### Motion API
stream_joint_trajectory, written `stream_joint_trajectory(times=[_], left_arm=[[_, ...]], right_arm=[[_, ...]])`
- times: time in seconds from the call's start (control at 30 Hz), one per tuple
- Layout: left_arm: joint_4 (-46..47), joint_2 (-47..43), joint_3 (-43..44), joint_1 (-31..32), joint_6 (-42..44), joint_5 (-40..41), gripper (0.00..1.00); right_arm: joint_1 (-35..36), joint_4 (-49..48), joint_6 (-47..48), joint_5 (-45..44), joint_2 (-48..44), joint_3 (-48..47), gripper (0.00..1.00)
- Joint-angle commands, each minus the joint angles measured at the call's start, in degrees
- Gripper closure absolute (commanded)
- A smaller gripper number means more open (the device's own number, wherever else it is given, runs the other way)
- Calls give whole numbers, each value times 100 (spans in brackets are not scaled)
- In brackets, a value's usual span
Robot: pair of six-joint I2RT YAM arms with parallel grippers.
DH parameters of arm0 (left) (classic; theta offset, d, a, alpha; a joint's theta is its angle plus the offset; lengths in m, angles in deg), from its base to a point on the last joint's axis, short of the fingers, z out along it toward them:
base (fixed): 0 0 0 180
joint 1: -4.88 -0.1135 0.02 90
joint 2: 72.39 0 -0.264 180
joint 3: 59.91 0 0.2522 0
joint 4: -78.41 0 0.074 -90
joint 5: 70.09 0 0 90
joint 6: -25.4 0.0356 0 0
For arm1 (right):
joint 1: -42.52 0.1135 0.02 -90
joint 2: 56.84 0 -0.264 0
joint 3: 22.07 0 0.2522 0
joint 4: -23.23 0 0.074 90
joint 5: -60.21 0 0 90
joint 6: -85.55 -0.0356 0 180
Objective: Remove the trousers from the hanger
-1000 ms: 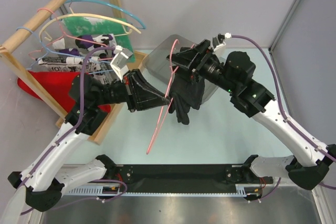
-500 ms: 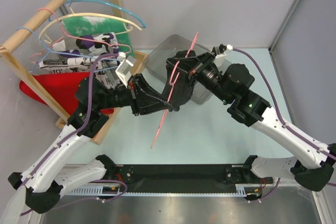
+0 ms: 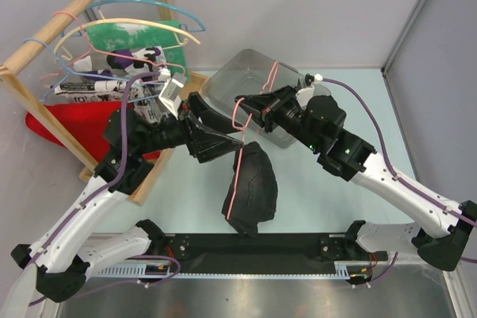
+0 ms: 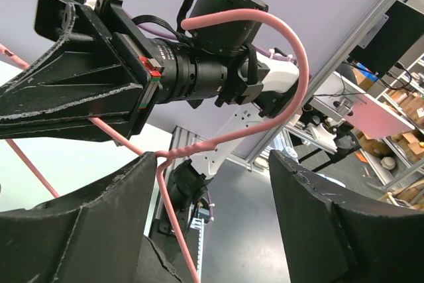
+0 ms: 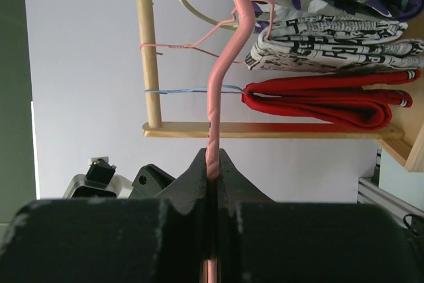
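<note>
Right claw is pinching the hanger up near its top in the overhead view, holding it over the middle of the table. The trousers are dangling off the wire toward the near edge. Left claw is poking in from the left, with its tips right by the wire just above the fabric.

Left wrist view: left claw is sitting spread wide, and the hanger's twisted neck and wire are passing between the fingers with nothing gripped.

Right wrist view: right claw is squeezing tight on the pink wire, with the rack and red cloth far behind.

My take: left should be dropping lower, pinching cloth only, then pulling it off while right is keeping the hanger steady. Catching wire too would just be dragging everything along.
</note>
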Motion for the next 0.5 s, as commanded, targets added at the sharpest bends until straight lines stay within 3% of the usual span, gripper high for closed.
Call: stream_joint_trajectory(times=[0.0,0.47], left_arm=[[186,110,194,24,203,244,26],[-184,646,440,182,362,192,25]], right_arm=[[4,-617,-4,-235,-258,-154,100],[-101,-1083,-198,-314,-504,13,100]])
